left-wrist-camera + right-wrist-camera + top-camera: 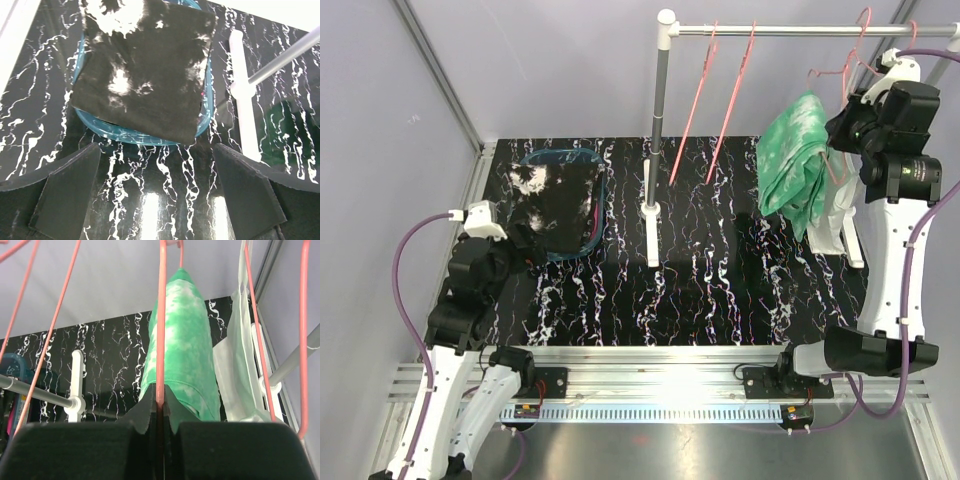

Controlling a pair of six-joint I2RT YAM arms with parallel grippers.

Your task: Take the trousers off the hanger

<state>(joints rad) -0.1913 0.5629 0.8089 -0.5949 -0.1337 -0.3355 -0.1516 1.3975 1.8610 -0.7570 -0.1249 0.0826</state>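
Observation:
The green-and-white trousers (pixel 795 165) hang folded over a pink hanger (pixel 835 85) on the rail at the back right. My right gripper (pixel 840 130) is raised beside them. In the right wrist view it (pixel 160 407) is shut on the hanger's pink bar (pixel 161 330), with the green trousers (pixel 185 340) draped just behind. The black white-speckled trousers (pixel 555 205) lie folded on a blue basket (pixel 565 153) at the back left. My left gripper (pixel 525 250) hovers just in front of them. It (pixel 157 195) is open and holds nothing, with the black trousers (pixel 145 70) ahead of it.
Two bare pink hangers (pixel 695 110) (pixel 732 95) hang on the grey rail (pixel 800 30). The rack's post (pixel 658 110) and white foot (pixel 242 90) stand mid-table. A pale whitish sheet (pixel 237 370) hangs right of the green trousers, beside another pink hanger (pixel 303 340).

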